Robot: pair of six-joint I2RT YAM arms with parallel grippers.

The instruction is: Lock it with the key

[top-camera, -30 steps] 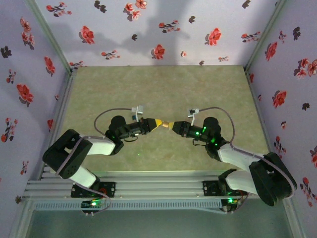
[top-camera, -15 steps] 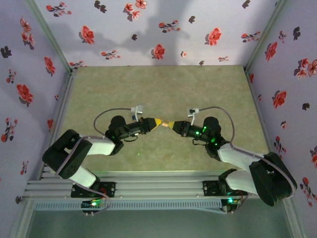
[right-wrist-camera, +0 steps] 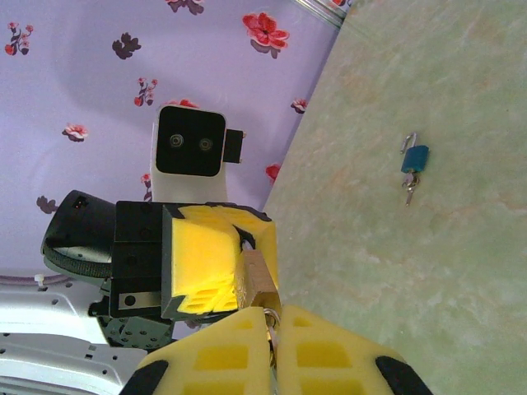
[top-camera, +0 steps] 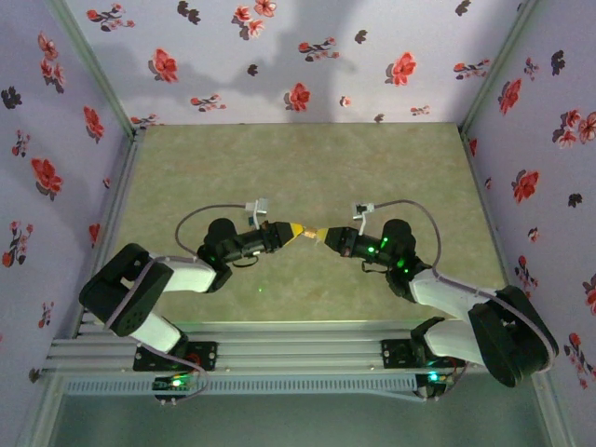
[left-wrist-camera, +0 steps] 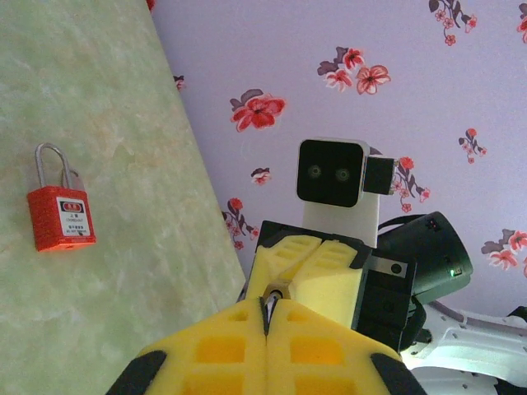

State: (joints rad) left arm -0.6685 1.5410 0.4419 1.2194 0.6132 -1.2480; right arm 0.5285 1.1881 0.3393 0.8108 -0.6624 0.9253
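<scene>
The two arms meet tip to tip over the middle of the table. My left gripper is shut on a small brass padlock, whose body sticks out from its yellow pads. My right gripper faces it and is shut on the key. The key's metal ring shows between the right fingertips, right against the lock's body. In the left wrist view a thin metal sliver of the padlock shows in the seam of my shut left gripper, with the right gripper just beyond it.
A red padlock lies flat on the green table surface. A blue padlock with keys hanging from it lies on the table too. Floral walls close in the table on three sides.
My right gripper's jaws have closed on the key. Both arms have stayed almost still, tips together.
</scene>
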